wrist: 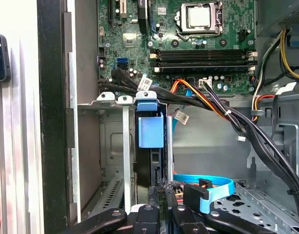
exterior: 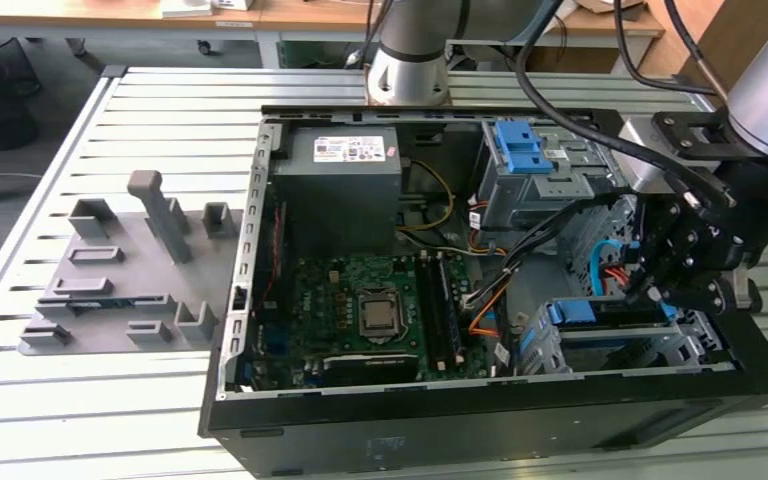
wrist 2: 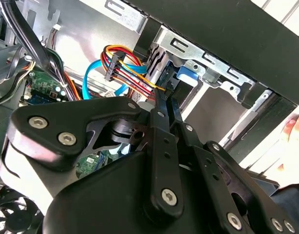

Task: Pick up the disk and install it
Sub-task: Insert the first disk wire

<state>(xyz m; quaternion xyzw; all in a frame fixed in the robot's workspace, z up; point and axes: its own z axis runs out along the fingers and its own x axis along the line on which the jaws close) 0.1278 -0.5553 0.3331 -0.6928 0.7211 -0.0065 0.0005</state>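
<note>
Installation looks nearly done: the disk (wrist: 150, 146), in its blue carrier, stands edge-on inside the lower drive cage (exterior: 624, 335) of the open computer case (exterior: 491, 425), seated between the cage's metal rails. The gripper (exterior: 651, 290) hangs just above that cage at the exterior view's right; whether the jaws grip the disk's rear edge or are merely closed near it, I cannot tell. What remains, by my judgement, is the final push home or the release. A bundle of red, orange and yellow power wires (wrist 2: 132, 73) and a blue data cable (wrist: 213, 185) crowd the cage. The upper drive bay (exterior: 538, 170) sits beyond, the grey fixture tray (exterior: 117, 270) on the slatted worktop (exterior: 157, 110).
</note>
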